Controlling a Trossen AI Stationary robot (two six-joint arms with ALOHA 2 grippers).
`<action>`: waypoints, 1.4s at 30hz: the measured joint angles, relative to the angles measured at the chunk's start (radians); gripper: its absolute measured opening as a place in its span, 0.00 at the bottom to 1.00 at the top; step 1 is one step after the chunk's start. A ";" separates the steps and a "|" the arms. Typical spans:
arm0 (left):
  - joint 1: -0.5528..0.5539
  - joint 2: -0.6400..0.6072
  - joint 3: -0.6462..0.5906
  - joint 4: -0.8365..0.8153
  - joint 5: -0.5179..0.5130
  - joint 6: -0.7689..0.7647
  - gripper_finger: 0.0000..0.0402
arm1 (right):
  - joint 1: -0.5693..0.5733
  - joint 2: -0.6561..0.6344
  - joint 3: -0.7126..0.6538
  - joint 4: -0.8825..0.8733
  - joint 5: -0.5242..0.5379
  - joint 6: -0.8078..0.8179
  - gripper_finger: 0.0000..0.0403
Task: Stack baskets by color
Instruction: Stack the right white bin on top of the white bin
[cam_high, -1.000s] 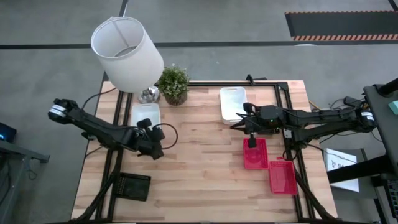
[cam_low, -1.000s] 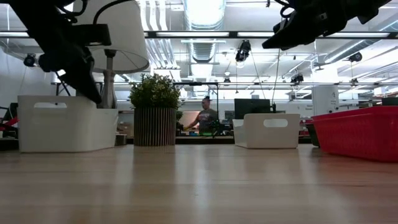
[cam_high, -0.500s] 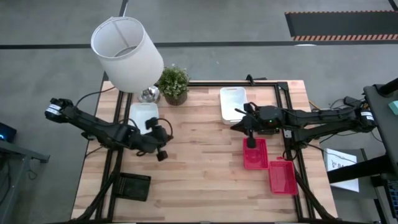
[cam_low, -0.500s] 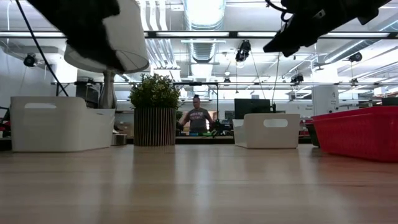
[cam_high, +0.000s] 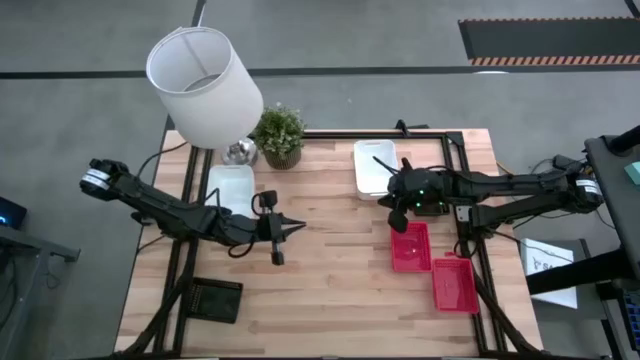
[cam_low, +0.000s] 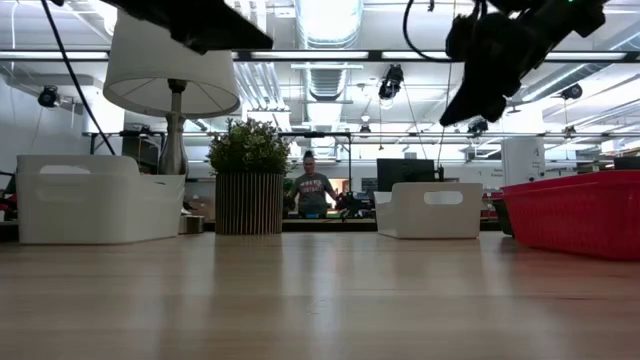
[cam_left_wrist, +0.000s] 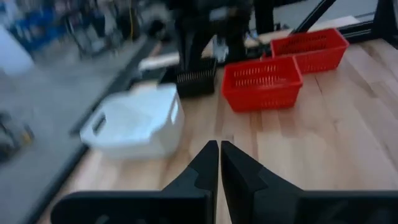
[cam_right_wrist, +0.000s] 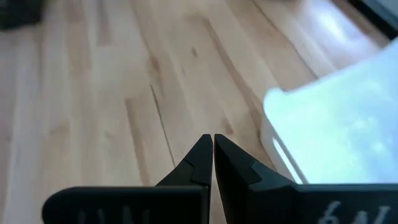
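Starting at the left edge of the wooden table (cam_high: 330, 290), a black basket (cam_high: 216, 299) is seen at the near left corner, well apart from everything else. Farther back, a white basket (cam_high: 231, 184) is parked near the lamp (cam_high: 204, 85) and the potted plant (cam_high: 279, 134). The left gripper (cam_high: 297, 227) is held out above the bare middle of the table, its fingers (cam_left_wrist: 209, 163) pressed together on nothing, pointing toward the right side. Across the gap, the right gripper (cam_high: 397, 216) is hung just beside the second white basket (cam_high: 372, 165), fingers (cam_right_wrist: 203, 155) likewise closed and empty; that basket's corner is caught close by in the right wrist view. Just below it, a red basket (cam_high: 409, 247) is set near the table's right rail, and a second red basket (cam_high: 454, 284) is placed beside it, closer to the near right corner. In the low view, a person (cam_low: 313, 190) is glimpsed in the room behind the table.
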 joint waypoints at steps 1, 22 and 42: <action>0.000 0.010 0.000 0.034 0.000 0.043 0.00 | -0.009 0.014 0.014 -0.022 -0.001 0.003 0.02; 0.003 0.058 0.002 0.093 -0.004 0.140 0.00 | -0.023 0.270 0.333 -0.553 -0.007 0.033 0.12; 0.002 0.056 0.011 0.099 -0.004 0.137 0.00 | 0.020 0.270 0.081 0.156 0.046 -0.366 0.42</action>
